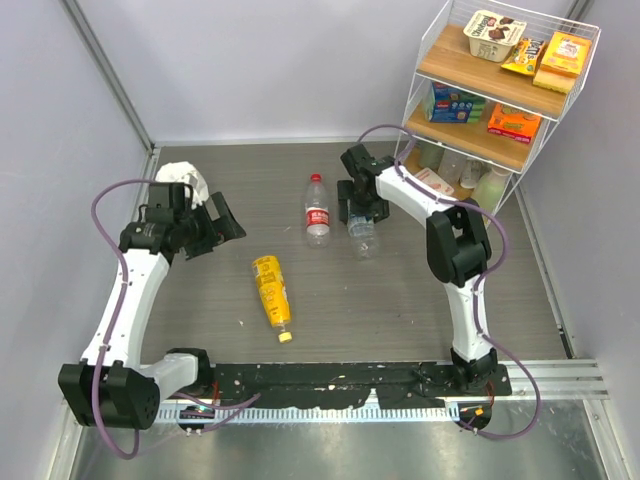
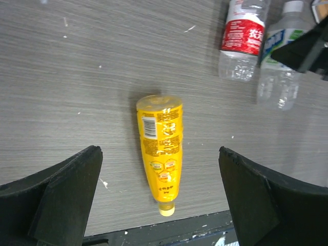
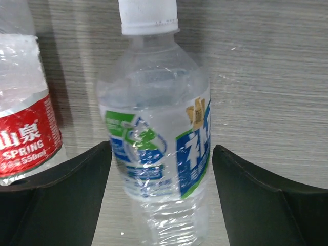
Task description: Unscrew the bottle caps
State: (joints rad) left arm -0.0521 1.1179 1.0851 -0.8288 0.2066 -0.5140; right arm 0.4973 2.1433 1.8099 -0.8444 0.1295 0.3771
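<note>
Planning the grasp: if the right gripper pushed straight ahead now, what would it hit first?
The right gripper would likely meet the small bottle, framed between its open jaws; depth is unclear.

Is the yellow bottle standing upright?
No, the yellow bottle lies flat on its side on the table, with its yellow cap on.

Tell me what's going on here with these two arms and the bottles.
Two robot arms are set to unscrew bottle caps, and none is off yet. The right gripper is open on either side of the small clear bottle, whose white cap is on. The left gripper is open and holds nothing, facing the yellow bottle, which lies on its side with its yellow cap on. The red-labelled bottle has its red cap on.
</note>
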